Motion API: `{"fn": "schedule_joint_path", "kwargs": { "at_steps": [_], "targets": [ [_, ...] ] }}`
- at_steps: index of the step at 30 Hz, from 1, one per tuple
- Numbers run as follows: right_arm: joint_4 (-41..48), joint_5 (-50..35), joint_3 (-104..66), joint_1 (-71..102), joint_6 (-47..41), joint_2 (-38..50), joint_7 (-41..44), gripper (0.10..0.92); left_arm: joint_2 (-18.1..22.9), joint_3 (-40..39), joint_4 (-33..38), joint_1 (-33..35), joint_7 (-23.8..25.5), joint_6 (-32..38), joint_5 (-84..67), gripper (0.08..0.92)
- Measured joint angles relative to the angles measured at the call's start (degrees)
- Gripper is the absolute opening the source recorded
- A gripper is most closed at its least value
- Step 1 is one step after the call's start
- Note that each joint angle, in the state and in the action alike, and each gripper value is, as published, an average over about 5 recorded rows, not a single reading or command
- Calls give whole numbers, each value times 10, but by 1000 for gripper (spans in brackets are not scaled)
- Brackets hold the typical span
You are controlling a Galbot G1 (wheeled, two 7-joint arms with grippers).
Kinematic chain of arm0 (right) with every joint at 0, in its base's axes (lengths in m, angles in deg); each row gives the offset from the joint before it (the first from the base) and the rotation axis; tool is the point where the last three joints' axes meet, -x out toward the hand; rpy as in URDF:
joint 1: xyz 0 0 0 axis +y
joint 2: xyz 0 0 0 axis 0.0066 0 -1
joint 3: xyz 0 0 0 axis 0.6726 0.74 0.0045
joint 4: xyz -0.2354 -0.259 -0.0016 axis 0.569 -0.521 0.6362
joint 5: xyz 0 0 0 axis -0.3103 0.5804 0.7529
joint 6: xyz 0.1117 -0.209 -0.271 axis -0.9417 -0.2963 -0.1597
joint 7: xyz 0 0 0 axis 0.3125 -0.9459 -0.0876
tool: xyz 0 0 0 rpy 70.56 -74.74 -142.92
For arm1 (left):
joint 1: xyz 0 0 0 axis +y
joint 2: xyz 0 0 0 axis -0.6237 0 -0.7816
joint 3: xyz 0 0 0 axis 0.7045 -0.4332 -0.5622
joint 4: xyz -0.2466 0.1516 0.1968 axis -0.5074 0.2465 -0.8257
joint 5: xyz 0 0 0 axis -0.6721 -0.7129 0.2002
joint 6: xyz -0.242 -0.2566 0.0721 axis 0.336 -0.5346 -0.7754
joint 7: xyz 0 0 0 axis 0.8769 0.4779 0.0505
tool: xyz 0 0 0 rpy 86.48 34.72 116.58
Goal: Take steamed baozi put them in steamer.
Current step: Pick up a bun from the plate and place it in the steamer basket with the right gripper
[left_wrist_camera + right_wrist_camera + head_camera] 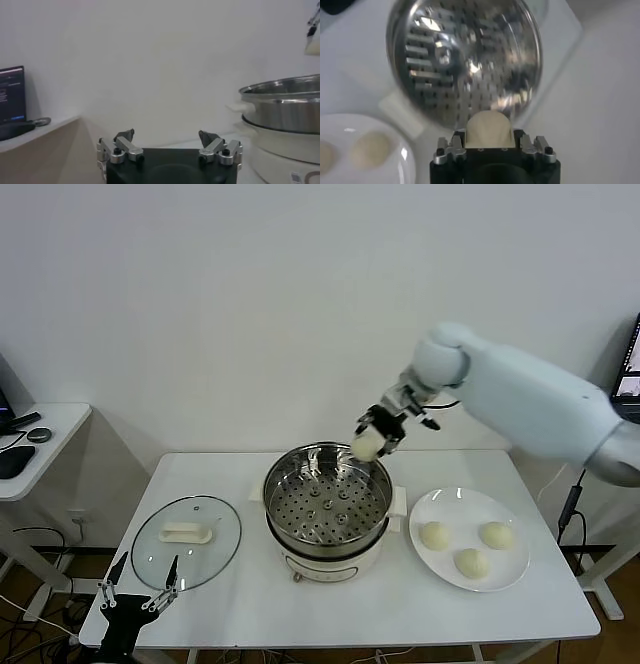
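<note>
My right pincer, clamped on one bun, hangs above the far rim of the steamer, its tray lying below and nearer me. Three buns wait on the plate right of the steamer; my left pincer idles, spread apart, near the lid.

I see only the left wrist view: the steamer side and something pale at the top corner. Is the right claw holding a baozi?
Observer: Yes, the right claw grips one baozi above the far rim of the steamer.
Operator: Is the tray inside empty?
Observer: In the head view the perforated tray holds no bun.
Operator: How many wait outside?
Observer: Three baozi lie on the white plate, on the steamer's right.
</note>
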Motion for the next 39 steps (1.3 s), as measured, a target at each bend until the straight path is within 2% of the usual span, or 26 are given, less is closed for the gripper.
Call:
{"fn": "schedule_joint_path", "kwargs": {
  "at_steps": [15,26,29,36,39],
  "targets": [
    [104,177,8,43,185,-104,-53,564,4,10,0,-8,0,0,0,823],
    [166,254,-12,73,250,-147,-77,572,2,12,-2,-9,0,1,0,823],
    [175,261,-15,78,259,-152,-83,611,2,13,-2,-9,0,1,0,823],
    [172,255,-15,72,265,-149,-87,792,3,15,-2,-8,-1,2,0,823],
    [155,233,-8,58,257,-138,-81,818,3,17,-2,-8,-1,2,0,823]
  ]
}}
